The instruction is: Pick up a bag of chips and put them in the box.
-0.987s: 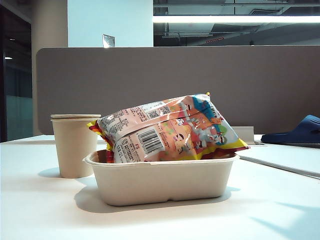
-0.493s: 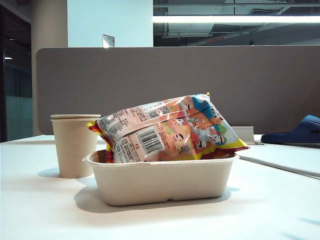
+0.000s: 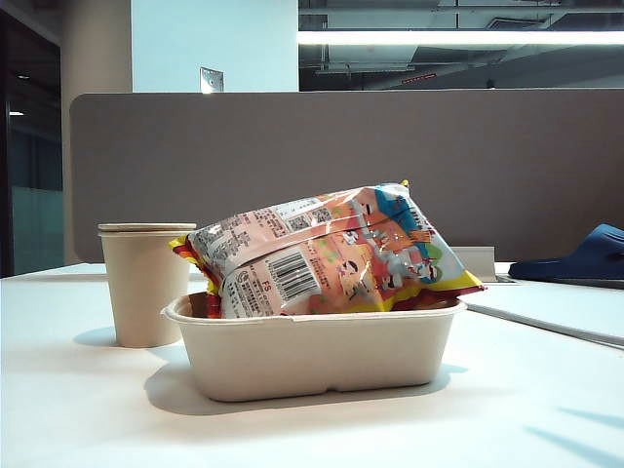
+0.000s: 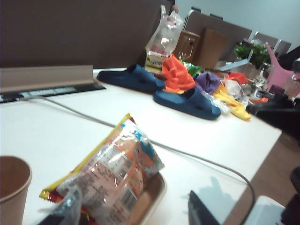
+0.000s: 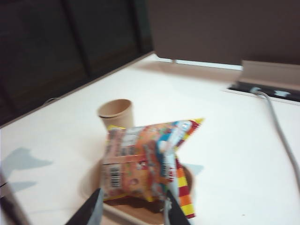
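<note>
The bag of chips (image 3: pixel 322 249), pink-orange with a barcode panel, lies tilted in the beige box (image 3: pixel 322 356), its upper end sticking up over the rim. No arm shows in the exterior view. In the left wrist view the bag (image 4: pixel 112 178) rests in the box (image 4: pixel 158 187), and my left gripper (image 4: pixel 131 196) hangs back from it, open and empty. In the right wrist view the bag (image 5: pixel 145 157) and box (image 5: pixel 140 211) lie beyond my right gripper (image 5: pixel 134 191), whose fingers stand apart and hold nothing.
A beige paper cup (image 3: pixel 144 283) stands just left of the box. Blue slippers (image 4: pixel 187 101) and a pile of bright clutter (image 4: pixel 211 84) lie further along the table. A grey cable (image 4: pixel 187 154) crosses the tabletop. A grey divider (image 3: pixel 341 146) closes off the back.
Bag, box and cup have not moved. Only the faint shadows on the table at the lower right of the exterior view have shifted.
</note>
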You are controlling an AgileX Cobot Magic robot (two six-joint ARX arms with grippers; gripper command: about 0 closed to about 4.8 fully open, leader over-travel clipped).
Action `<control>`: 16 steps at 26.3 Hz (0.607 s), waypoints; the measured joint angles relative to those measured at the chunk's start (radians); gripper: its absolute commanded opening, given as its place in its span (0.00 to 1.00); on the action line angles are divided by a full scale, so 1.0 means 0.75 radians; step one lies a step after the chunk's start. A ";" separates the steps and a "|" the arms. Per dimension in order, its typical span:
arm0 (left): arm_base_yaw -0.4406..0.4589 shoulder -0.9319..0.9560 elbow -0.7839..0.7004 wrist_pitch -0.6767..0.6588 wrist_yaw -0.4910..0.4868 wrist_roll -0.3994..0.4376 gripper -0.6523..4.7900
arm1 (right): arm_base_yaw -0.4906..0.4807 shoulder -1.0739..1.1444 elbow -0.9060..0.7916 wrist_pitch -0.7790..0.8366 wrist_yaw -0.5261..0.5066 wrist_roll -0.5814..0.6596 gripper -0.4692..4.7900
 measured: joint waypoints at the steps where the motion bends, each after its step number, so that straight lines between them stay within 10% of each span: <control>1: 0.000 0.000 -0.027 0.039 0.000 0.000 0.60 | 0.000 0.000 -0.025 0.028 0.014 0.002 0.40; 16: 0.000 0.000 -0.296 0.269 -0.107 0.017 0.32 | 0.000 -0.001 -0.294 0.238 0.276 0.021 0.34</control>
